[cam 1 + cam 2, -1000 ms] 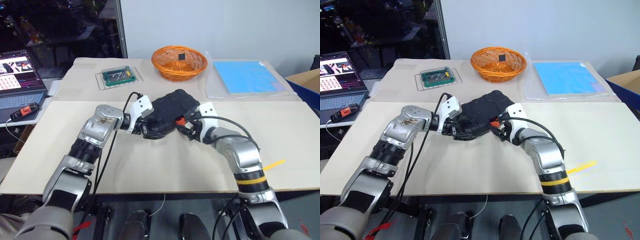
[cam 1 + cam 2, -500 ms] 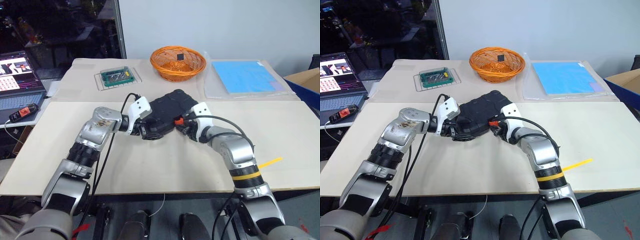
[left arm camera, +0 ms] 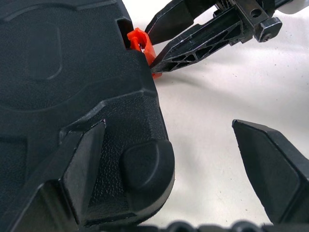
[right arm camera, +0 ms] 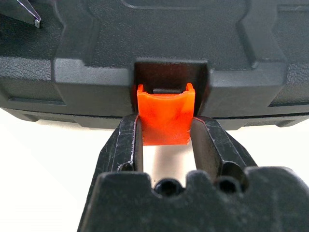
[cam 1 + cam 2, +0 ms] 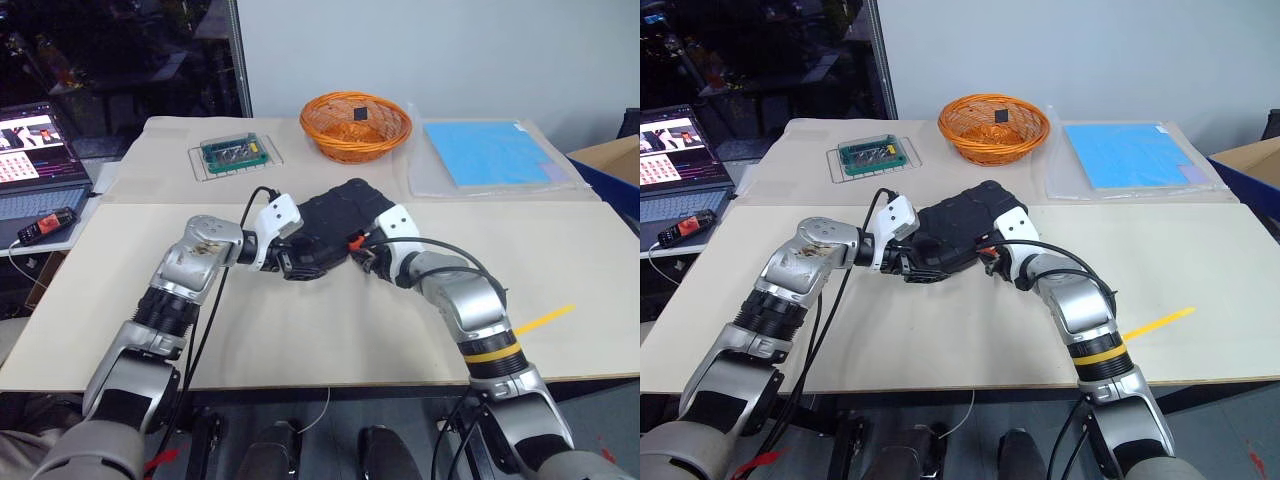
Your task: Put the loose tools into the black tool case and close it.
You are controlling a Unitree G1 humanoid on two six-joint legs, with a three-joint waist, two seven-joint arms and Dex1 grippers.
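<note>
Black case: the black tool case [image 5: 335, 225] lies shut on the pale table [image 5: 300, 330], lid down on base, between the 2 grippers, in front of the orange basket [image 5: 357, 124].
Latch: the orange latch [image 4: 165, 118] sits in a notch on the case's front edge, its flap sticking out toward the table edge.
Right gripper: the right gripper [image 4: 166, 140] is closed on the orange latch, 1 finger touching each side of the flap; its fingers [image 3: 203, 36] meet the latch at the case's near edge.
Left gripper: the left gripper [image 3: 174, 164] stands wide open at the case's rounded corner; 1 finger lies against the textured lid, the other is well apart over bare table.
Case surface: pebbled black plastic with raised ribs and rounded corners.
Elsewhere: a clear box [image 5: 236, 152] with green contents and a blue sheet [image 5: 490, 152] lie on the far part of the table; a laptop [image 5: 35, 150] stands off to the left.
</note>
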